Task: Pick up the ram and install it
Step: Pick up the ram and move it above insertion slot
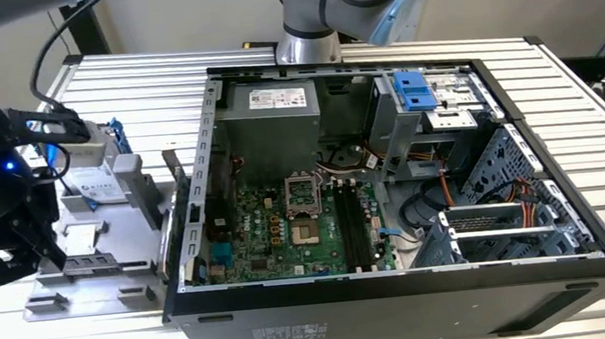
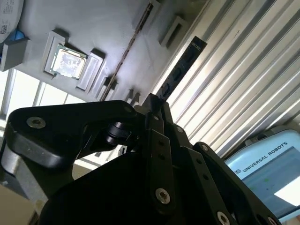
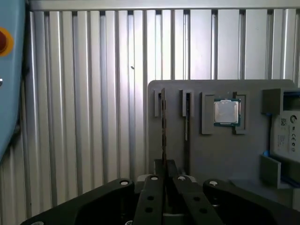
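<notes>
the jaws are clenched on the ram (image 3: 163,126), which stands edge-on between the gripper (image 3: 165,182) fingers in the first wrist view. in the second wrist view the ram (image 2: 180,70) shows as a dark narrow strip reaching out from the fingertips. it sits over the grey holder tray (image 3: 211,154) on the ribbed table (image 3: 93,93), in line with one of the tray's narrow slots; whether its far end is in that slot or lifted clear i cannot tell. in the exterior view the gripper (image 1: 8,253) hangs over that tray, well apart from the open computer case (image 1: 401,286) and its long black memory slots (image 1: 352,223).

the stick looks light, stiff and thin, so weight should be no trouble, but it is likely fragile. side load could bend or crack the board, and its chips and contact edge are best left untouched. the hold looks right: flat faces pinched, near the middle of the long edge, which leaves much of the board overhanging and free to tilt if the grip is slack.
</notes>
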Robot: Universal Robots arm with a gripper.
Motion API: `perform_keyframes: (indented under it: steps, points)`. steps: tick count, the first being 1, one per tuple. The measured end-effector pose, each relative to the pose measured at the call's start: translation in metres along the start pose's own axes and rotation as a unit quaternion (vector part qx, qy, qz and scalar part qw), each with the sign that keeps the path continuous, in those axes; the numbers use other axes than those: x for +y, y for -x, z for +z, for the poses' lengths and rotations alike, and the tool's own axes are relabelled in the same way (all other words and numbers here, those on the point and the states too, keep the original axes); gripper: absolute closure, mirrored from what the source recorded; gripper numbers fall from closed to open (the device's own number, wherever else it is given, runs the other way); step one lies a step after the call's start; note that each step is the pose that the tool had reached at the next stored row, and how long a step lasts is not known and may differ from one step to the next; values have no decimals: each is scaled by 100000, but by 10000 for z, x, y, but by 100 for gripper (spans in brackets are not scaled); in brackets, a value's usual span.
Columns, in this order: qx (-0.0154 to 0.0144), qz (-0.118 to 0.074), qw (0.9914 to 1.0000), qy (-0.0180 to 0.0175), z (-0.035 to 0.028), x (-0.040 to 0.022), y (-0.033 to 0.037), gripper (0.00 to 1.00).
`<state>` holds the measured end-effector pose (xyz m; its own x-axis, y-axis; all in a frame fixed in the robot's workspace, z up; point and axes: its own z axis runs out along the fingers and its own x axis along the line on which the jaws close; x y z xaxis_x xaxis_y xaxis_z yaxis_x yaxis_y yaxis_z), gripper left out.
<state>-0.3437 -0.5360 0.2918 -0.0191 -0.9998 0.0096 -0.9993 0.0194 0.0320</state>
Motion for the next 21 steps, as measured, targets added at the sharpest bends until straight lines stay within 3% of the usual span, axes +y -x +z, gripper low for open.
perform_keyframes:
  steps: [21]
  points:
    - [8,0,100000,6,-952,31,-9,100]
